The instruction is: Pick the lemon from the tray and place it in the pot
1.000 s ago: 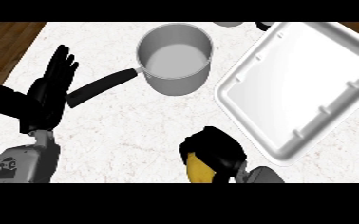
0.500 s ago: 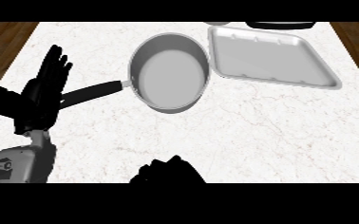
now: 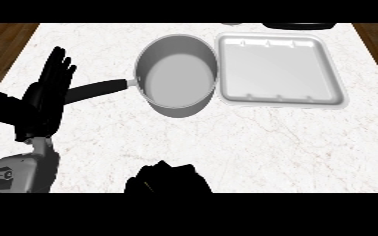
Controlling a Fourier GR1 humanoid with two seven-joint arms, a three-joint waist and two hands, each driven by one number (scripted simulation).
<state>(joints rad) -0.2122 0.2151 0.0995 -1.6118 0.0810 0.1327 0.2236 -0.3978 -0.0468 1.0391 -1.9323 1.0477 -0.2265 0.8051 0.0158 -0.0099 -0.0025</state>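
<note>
**One lemon out of sight, one pot waiting**

At the left edge of the counter (image 3: pixel 295 145) the left hand (image 3: pixel 46 100) rests open. Its fingers are straight, upright and slightly spread, and they hold nothing. The pot's black handle (image 3: pixel 100 88) points toward that edge. Its tip meets the hand in this view, but whether the two touch cannot be told.

The pot (image 3: pixel 177 77) stands near the middle of the far edge, and its inside is bare. Below it, at the middle of the near edge, the right hand (image 3: pixel 166 182) shows as a dark bunch with its fingers curled in tight. No lemon shows anywhere. With the pot bare and the tray bare as well, the lemon is most likely closed inside that curled hand.

The white tray (image 3: pixel 280 70) lies toward the far right corner, with its left rim right against the pot. A dark thing (image 3: pixel 299 26) is cut off at the far edge behind it.

The risks lie in the carry from the near edge up to the pot.
- **Early release:** the fruit is round, so if the fingers open before they are over the rim it would land on the counter and roll.
- **High release:** a drop from well above the pot could bounce the lemon back out.
- **Low approach:** the hand could knock the near wall of the pot, pushing it against the tray or swinging the handle into the resting left hand.
</note>
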